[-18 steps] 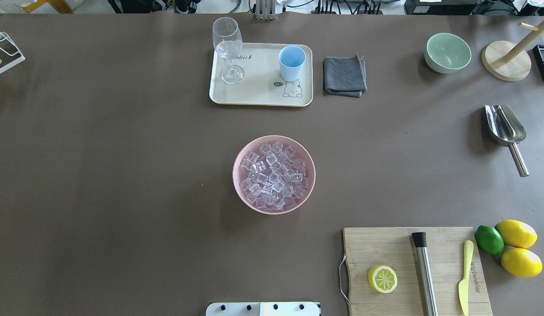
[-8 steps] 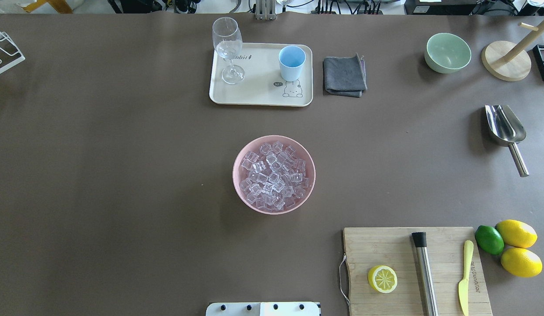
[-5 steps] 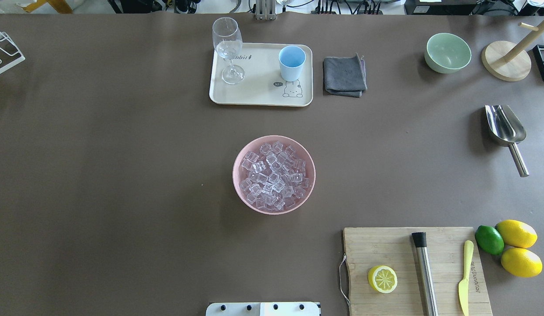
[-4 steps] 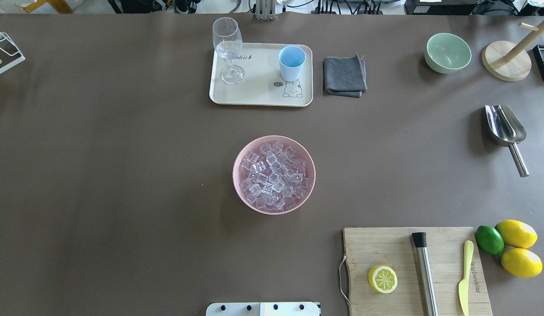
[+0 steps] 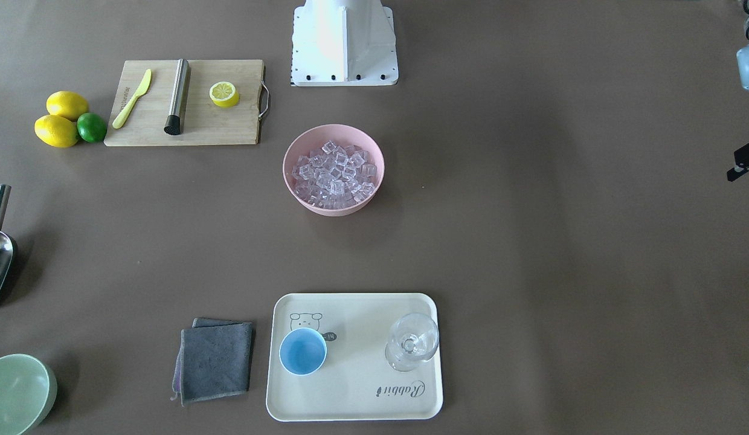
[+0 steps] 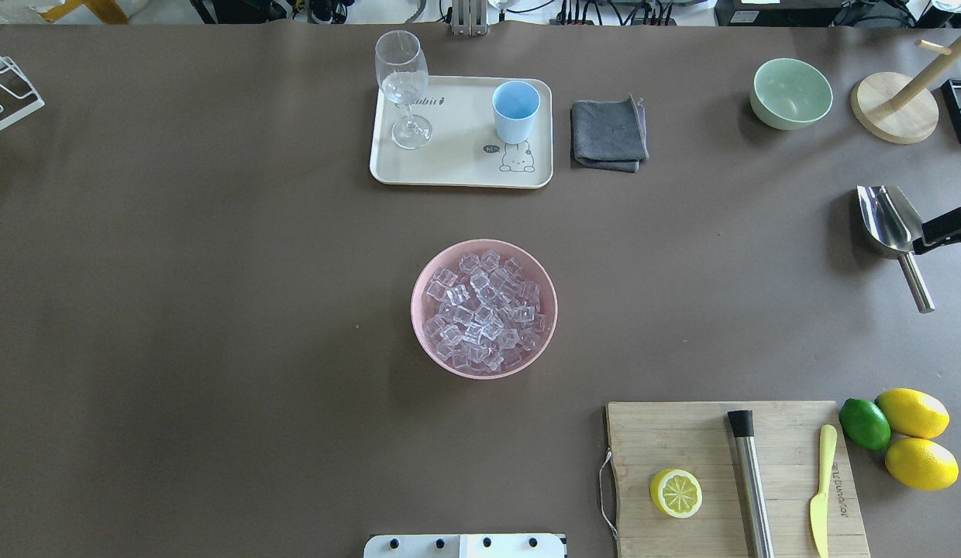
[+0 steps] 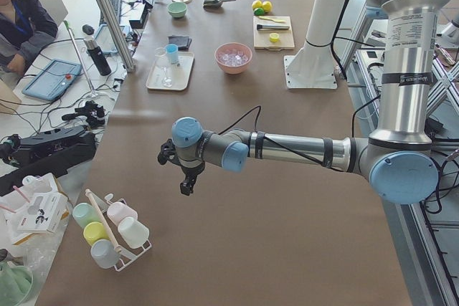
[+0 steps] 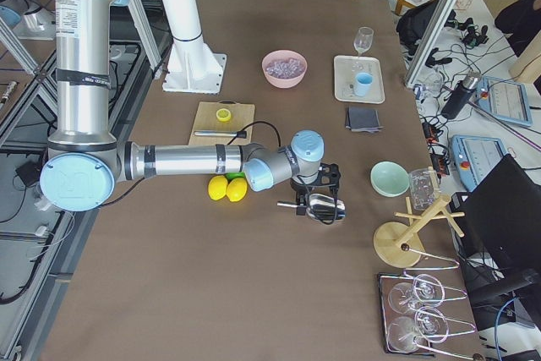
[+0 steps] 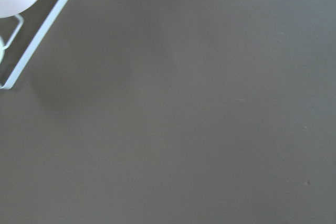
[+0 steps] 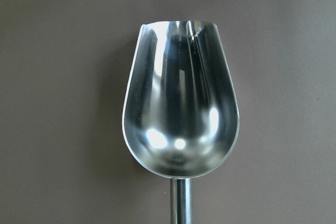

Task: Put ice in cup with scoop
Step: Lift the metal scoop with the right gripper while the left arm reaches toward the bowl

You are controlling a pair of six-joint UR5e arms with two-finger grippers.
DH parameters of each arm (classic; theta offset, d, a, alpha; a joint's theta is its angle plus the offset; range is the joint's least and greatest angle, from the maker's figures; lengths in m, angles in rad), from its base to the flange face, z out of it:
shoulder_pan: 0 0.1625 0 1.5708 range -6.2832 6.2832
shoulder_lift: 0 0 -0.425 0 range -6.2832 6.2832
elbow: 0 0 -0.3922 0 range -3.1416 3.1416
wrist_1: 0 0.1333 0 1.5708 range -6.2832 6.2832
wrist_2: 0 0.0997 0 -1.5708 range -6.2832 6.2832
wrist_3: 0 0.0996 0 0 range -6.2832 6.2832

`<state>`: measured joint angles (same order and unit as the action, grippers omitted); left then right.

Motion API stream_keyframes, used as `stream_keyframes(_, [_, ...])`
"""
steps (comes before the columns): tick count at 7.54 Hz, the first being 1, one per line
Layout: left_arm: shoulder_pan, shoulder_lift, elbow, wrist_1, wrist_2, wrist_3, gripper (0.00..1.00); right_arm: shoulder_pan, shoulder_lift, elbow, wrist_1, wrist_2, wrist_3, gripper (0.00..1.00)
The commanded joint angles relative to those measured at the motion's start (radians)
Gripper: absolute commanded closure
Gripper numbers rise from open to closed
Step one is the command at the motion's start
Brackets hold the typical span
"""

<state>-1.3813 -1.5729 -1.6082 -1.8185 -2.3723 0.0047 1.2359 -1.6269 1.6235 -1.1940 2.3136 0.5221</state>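
Note:
The ice (image 6: 484,314) fills a pink bowl (image 6: 415,294) at the table's middle. The light-blue cup (image 6: 515,108) stands upright on a cream tray (image 6: 457,163) at the far side. The steel scoop (image 6: 887,221) lies on the table at the far right, trough up and empty, and it fills the right wrist view (image 10: 181,114). My right gripper (image 6: 945,229) hangs just above the scoop at the frame's edge; I cannot tell whether it is open or shut. My left gripper (image 7: 185,177) hovers over bare table near a mug rack, its state unclear.
A wine glass (image 6: 403,77) stands on the tray beside the cup. A grey cloth (image 6: 608,133), a green bowl (image 6: 790,93) and a wooden stand (image 6: 895,108) lie at the back right. A cutting board (image 6: 682,434) with a steel cylinder (image 6: 752,484) sits at the front right.
A black part of my right gripper has come into the overhead view at the right edge, over the scoop. Nothing on the table has moved.

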Motion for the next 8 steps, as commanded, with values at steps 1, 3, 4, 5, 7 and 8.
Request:
stream_keyframes(1, [0.132, -0.035, 0.016, -0.097, -0.002, -0.002, 0.02, -0.076, -0.005, -0.102, 0.131, -0.02, 0.055, 0.0])
stream_keyframes(3, [0.197, -0.132, -0.001, -0.082, -0.002, -0.008, 0.02, -0.102, 0.013, -0.134, 0.131, -0.032, 0.058, 0.0])
stream_keyframes(4, [0.264, -0.157, -0.027, -0.082, -0.001, -0.008, 0.02, -0.113, 0.019, -0.136, 0.131, -0.042, 0.062, 0.01])
stream_keyframes(5, [0.34, -0.189, -0.06, -0.087, 0.002, -0.026, 0.02, -0.116, 0.022, -0.137, 0.128, -0.042, 0.061, 0.2])
stream_keyframes(7, [0.433, -0.265, -0.085, -0.093, 0.011, -0.124, 0.02, -0.116, 0.021, -0.136, 0.126, -0.04, 0.062, 1.0])
stream_keyframes(8, [0.47, -0.285, -0.116, -0.093, 0.04, -0.13, 0.02, -0.116, 0.022, -0.136, 0.126, -0.036, 0.061, 1.0])
